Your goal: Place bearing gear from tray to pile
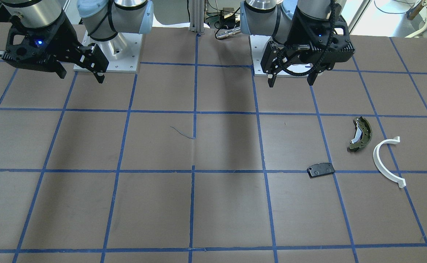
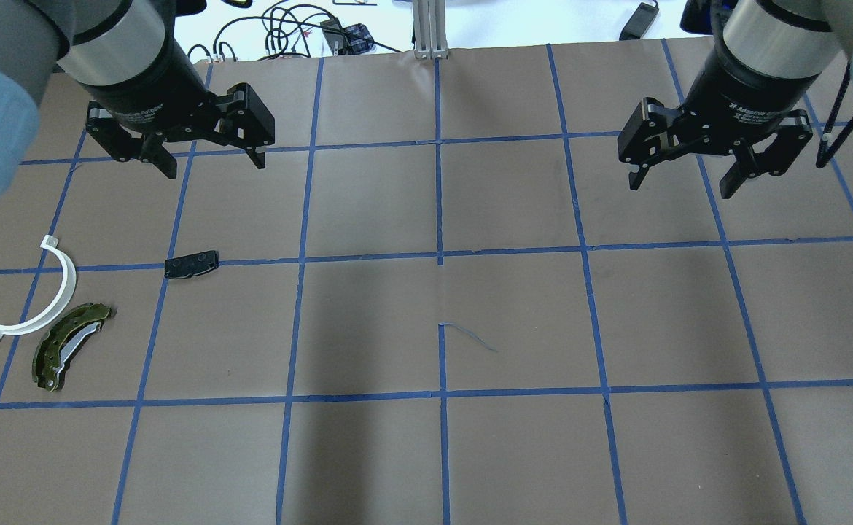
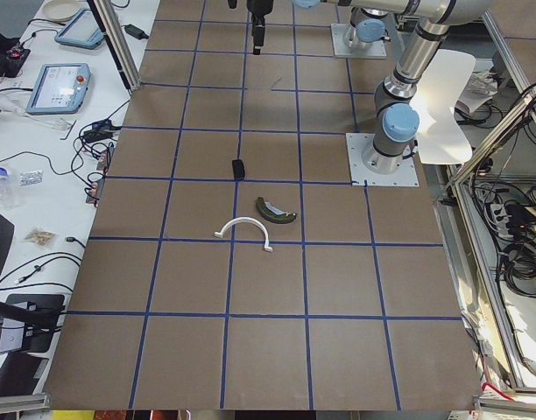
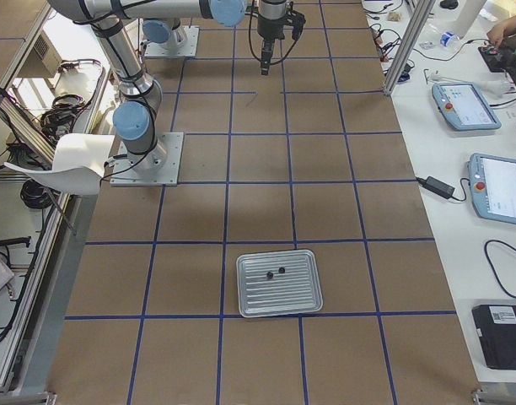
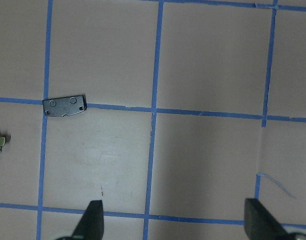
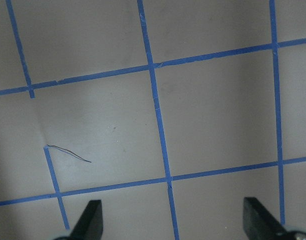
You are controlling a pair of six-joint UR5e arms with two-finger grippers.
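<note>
**Kid:** Has the robot done the job yet?

**Friend:** No. The left gripper [image 2: 215, 166] and the right gripper [image 2: 680, 186] both hang over the brown table [image 2: 514, 321]. Their jaws are wide apart and hold nothing.

**Kid:** Where is the bearing gear?

**Friend:** On the ridged silver metal tray [image 4: 300, 299], way over at the table's right end. Two small dark bits [image 4: 282, 270] lie there. I cannot tell which one is the gear.

**Kid:** And the pile?

**Friend:** Far off on the left side: an olive-green curved brake shoe [image 2: 62, 346], a white plastic half-ring [image 2: 72, 281] and a flat black plate [image 2: 191, 264]. There is no gear with them. I think the grabbing, carrying and dropping are all left to do.
</note>
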